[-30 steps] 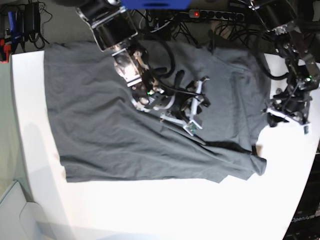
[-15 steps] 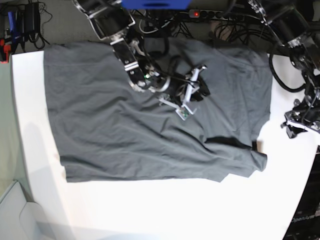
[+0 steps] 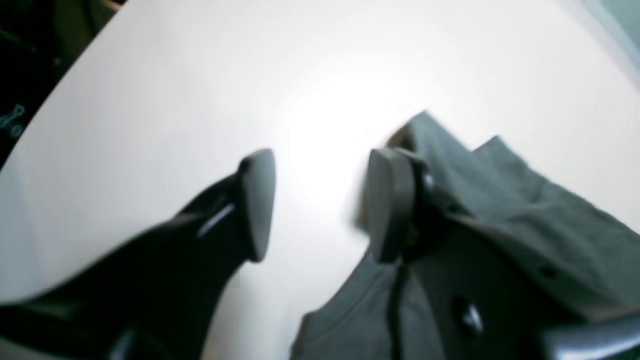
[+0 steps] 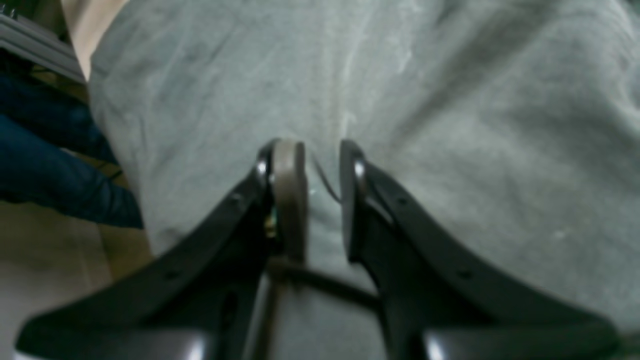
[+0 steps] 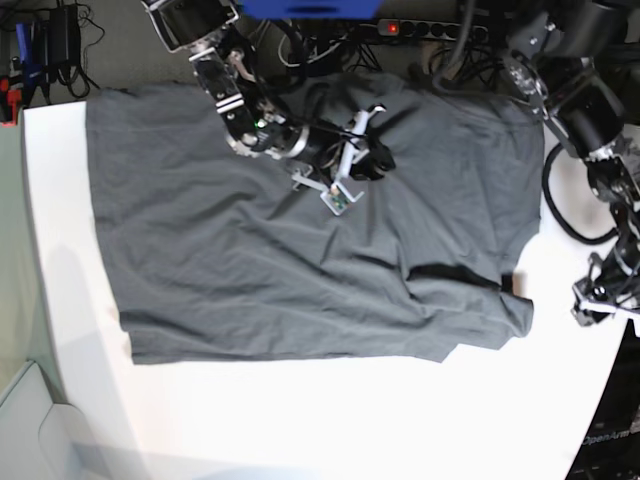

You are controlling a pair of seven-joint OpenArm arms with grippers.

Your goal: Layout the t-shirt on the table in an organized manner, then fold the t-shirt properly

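Spread over the middle and far side of the table (image 5: 300, 420): the t-shirt (image 5: 200, 250), dark charcoal grey, no print, wrinkled, near hem fairly straight, one corner bunched into a fold toward the left gripper (image 5: 597, 305). Left gripper over bare tabletop just beside that corner, fingers parted, nothing between them. Farther back, right gripper (image 4: 322, 192) low over the cloth, fingers narrowly apart; grip on fabric not determinable.

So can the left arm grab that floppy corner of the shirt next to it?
Probably yes. The left gripper hangs open over bare table, and the t-shirt corner lies right beside one finger with nothing in between.
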